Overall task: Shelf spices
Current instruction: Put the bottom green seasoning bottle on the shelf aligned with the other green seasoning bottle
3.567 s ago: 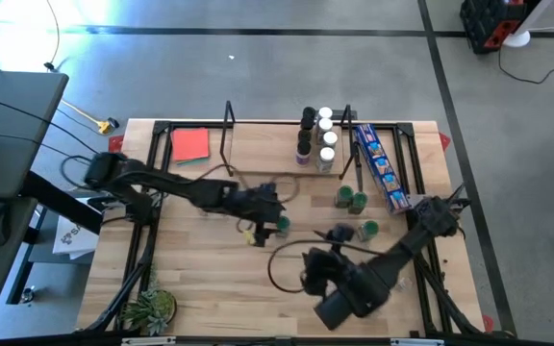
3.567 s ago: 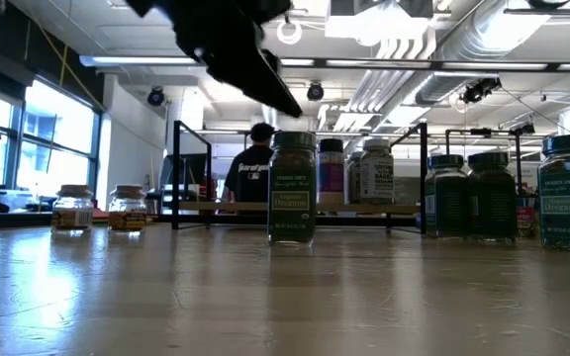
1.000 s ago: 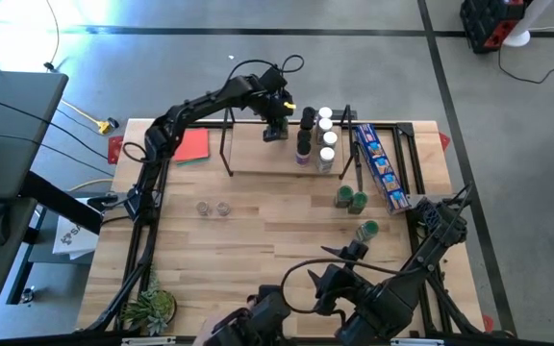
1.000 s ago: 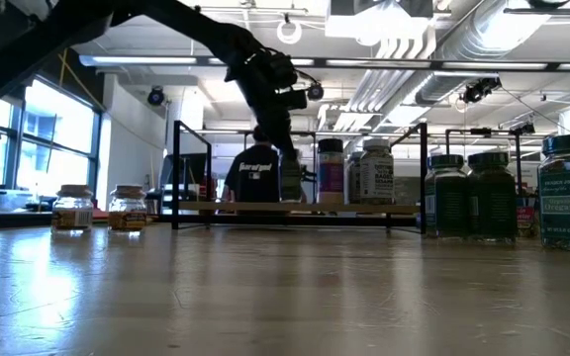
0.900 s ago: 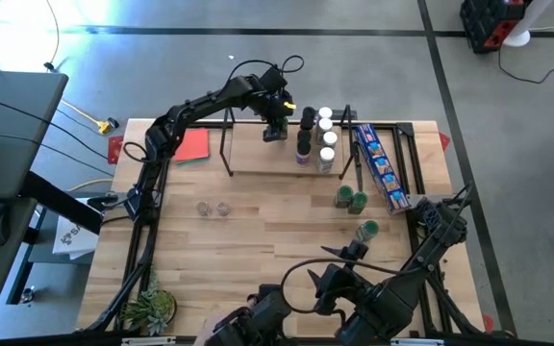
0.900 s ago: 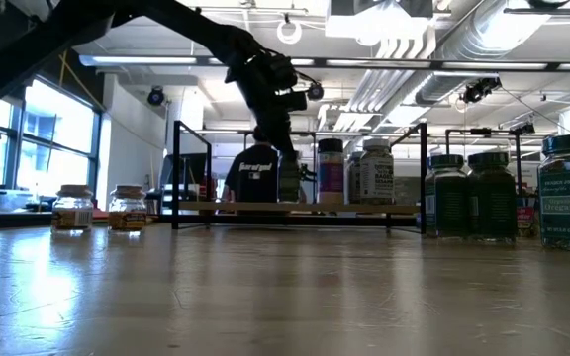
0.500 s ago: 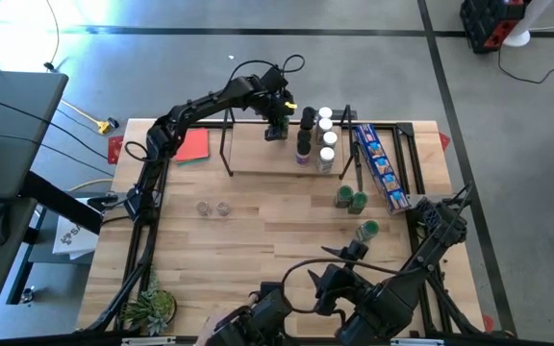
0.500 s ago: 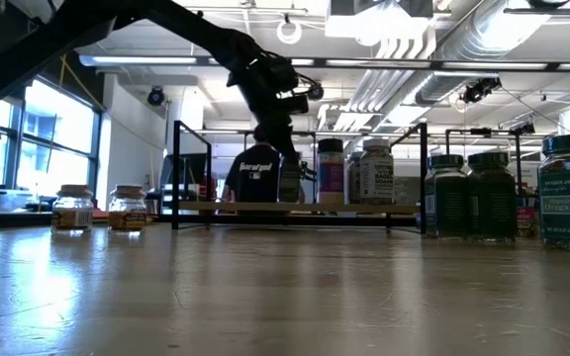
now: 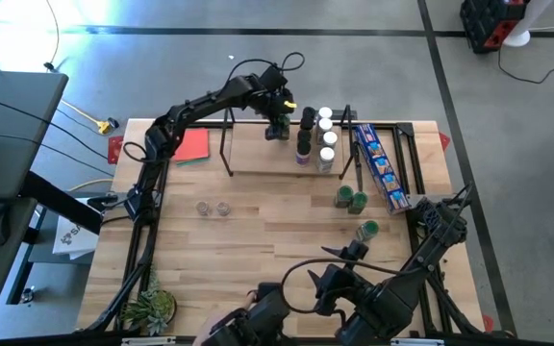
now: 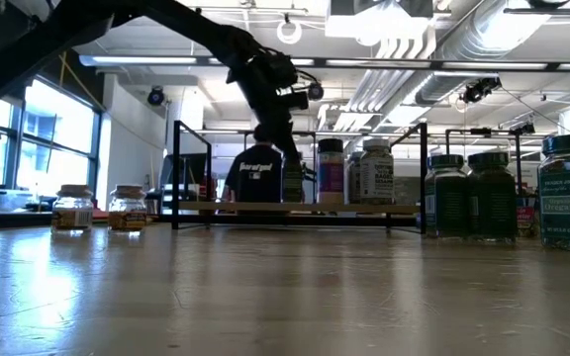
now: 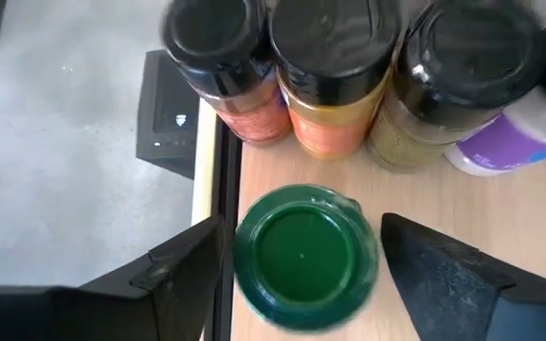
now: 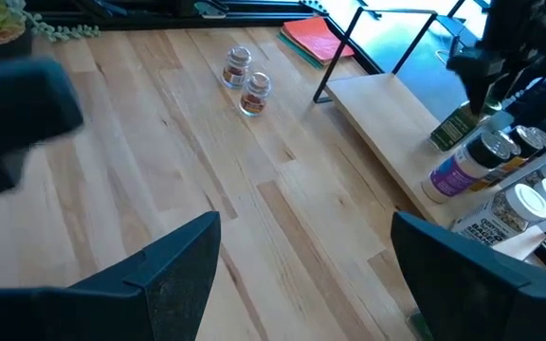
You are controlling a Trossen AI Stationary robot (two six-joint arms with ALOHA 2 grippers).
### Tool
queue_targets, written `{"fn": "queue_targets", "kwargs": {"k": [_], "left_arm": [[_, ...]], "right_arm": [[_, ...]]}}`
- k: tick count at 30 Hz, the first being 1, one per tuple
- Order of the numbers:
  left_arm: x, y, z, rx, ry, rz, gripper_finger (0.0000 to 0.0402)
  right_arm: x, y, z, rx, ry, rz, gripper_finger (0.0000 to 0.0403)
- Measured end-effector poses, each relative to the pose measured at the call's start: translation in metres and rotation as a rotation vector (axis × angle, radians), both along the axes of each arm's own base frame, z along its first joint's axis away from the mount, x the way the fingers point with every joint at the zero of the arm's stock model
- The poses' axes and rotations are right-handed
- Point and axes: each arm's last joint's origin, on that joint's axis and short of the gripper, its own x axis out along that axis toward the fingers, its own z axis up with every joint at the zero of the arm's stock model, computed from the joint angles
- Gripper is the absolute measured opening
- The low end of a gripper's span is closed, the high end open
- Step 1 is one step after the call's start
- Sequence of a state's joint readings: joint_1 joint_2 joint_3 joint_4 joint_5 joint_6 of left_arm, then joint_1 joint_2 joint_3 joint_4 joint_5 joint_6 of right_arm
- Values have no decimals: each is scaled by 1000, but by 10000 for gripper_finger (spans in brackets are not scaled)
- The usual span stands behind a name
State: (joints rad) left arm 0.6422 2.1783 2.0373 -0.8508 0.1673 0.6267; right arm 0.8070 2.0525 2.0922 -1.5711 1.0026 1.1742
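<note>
The light-wood shelf (image 9: 258,159) stands at the table's far side. Several spice jars (image 9: 315,135) are on its right part, with black and white lids. My left gripper (image 9: 278,130) reaches over the shelf, just left of them, opening around a green-lidded jar (image 11: 303,248), also in the low view (image 10: 292,183). Three more green-lidded jars (image 9: 350,199) and two small clear jars (image 9: 212,208) rest on their bases on the table. My right gripper (image 12: 306,246) waits open over the near edge. My left gripper is letting go of the green-lidded jar, one finger (image 11: 183,275) on each side, at the lid's rim (image 11: 245,248). The fingers come from above, pointing down. The jar is upright with its base (image 10: 292,201) at the shelf board.
A long blue snack packet (image 9: 381,168) lies right of the shelf and a red card (image 9: 190,144) left of it. A small plant (image 9: 152,308) sits at the near left corner. Bare wood stretches across the table's middle (image 9: 277,231). A person stands in the room beyond (image 10: 255,173).
My left gripper, with the green-lidded jar, has moved a long way from the table's middle over to the shelf, closer to the row of jars. My right arm has kept still.
</note>
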Motion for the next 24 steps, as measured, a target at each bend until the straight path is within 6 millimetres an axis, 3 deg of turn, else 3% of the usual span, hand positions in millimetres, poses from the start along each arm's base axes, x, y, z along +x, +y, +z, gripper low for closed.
{"fn": "queue_targets", "kwargs": {"k": [7,11,14,19,24], "left_arm": [[-25,-19,55,14,-54,23,286],[-48,-39,93,18,-74,85,286],[-67,-60,119,1,-85,125,286],[-92,-100,156,-15,-130,123,286],[-111,-138,181,3,-158,151,286]], "right_arm": [[-4,0,2,75,101,31,305],[-24,-10,21,162,139,66,304],[-47,-32,20,242,171,0,301],[-85,-81,-13,386,459,-142,299],[-106,-127,-33,567,472,-488,299]]}}
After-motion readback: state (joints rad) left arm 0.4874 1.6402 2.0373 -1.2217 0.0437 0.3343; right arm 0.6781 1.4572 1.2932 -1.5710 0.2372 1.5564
